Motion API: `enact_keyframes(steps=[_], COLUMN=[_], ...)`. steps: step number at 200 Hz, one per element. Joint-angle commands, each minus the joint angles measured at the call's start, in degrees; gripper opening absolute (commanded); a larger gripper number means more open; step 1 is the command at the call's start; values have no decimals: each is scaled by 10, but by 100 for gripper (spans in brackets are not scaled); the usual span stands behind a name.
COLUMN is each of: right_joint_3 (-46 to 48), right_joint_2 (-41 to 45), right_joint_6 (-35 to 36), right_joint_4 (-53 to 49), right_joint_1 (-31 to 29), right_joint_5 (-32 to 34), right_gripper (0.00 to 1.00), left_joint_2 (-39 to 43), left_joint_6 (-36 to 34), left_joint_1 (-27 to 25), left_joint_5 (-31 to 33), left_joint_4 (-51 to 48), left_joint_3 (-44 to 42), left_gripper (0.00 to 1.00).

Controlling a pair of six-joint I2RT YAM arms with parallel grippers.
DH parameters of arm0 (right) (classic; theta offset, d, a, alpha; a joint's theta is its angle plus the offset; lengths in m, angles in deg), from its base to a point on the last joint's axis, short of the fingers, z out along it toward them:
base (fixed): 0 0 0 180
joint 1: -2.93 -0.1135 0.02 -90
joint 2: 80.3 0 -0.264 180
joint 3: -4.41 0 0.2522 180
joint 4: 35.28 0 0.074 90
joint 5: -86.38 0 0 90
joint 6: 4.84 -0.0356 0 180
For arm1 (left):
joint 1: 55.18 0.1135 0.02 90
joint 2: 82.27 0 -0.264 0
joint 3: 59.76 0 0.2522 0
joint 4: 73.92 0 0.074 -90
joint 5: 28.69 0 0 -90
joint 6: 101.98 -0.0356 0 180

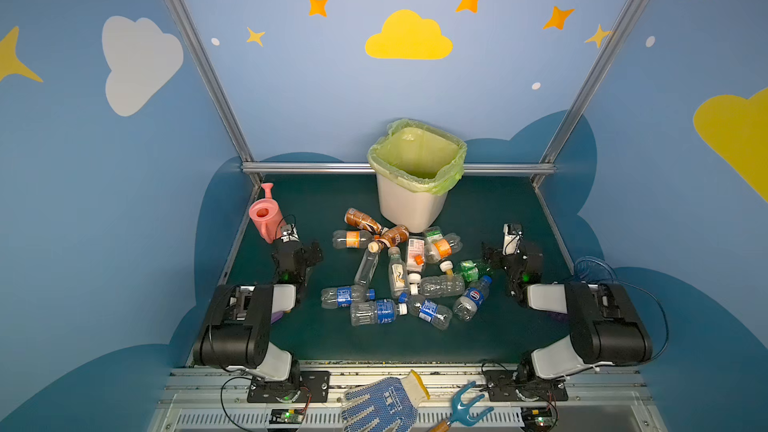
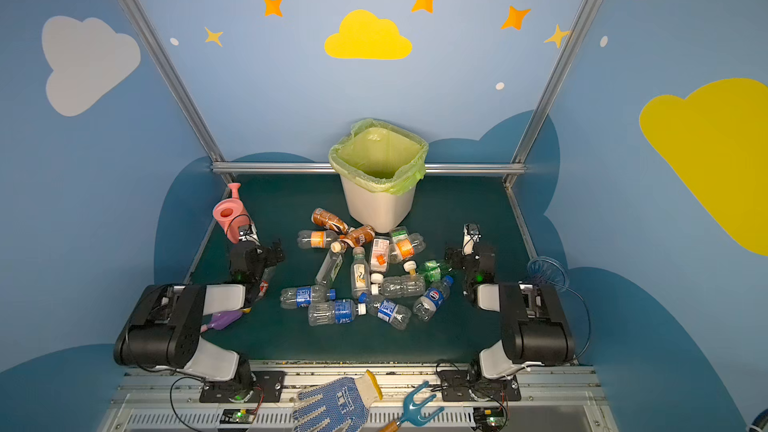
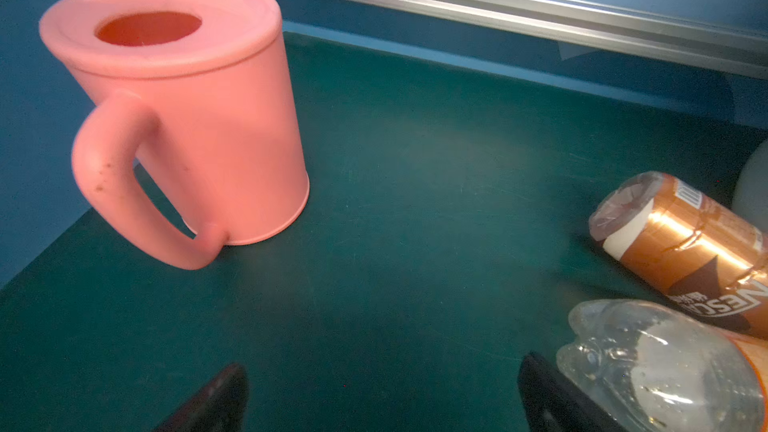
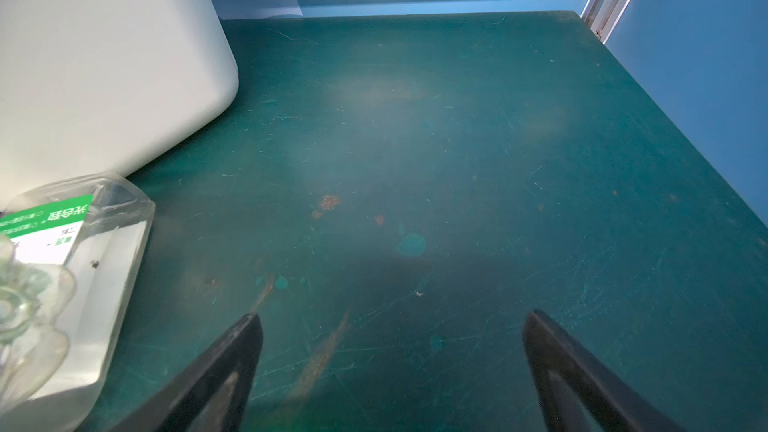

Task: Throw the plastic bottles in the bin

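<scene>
Several plastic bottles (image 1: 399,272) (image 2: 361,274) lie in a loose pile on the green mat, in front of the bin (image 1: 411,205) (image 2: 376,211), which stands upright at the back with a light-green bag over its rim. My left gripper (image 1: 313,251) (image 3: 384,363) is open over bare mat at the pile's left edge. A clear bottle (image 3: 665,367) lies just outside one finger, with a brown-labelled one (image 3: 685,251) beyond it. My right gripper (image 1: 488,253) (image 4: 392,315) is open over bare mat right of the pile. The bin's wall (image 4: 104,56) and a green-labelled bottle (image 4: 83,243) are off to one side.
A pink watering can (image 1: 264,214) (image 3: 187,118) stands at the back left, close to my left gripper. A dotted work glove (image 1: 382,403) and a blue hand rake (image 1: 467,407) lie on the front rail. An aluminium frame bar (image 1: 311,167) runs along the mat's far edge.
</scene>
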Motion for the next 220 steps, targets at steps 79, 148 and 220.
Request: enact_keyframes(steps=[79, 148, 220], right_joint_3=[-10, -10, -100], right_joint_2=[6, 7, 102], right_joint_6=[-1, -1, -63], right_joint_4=[-7, -7, -259], right_joint_1=[3, 3, 12], right_joint_5=[-7, -7, 44], right_gripper=[98, 98, 98], left_joint_2=[-2, -2, 71], left_joint_6=[-2, -2, 32], left_joint_1=[-1, 0, 2], left_joint_5=[4, 5, 44], left_joint_4=[-6, -7, -234], left_joint_3=[8, 8, 105], left_gripper=[100, 100, 100])
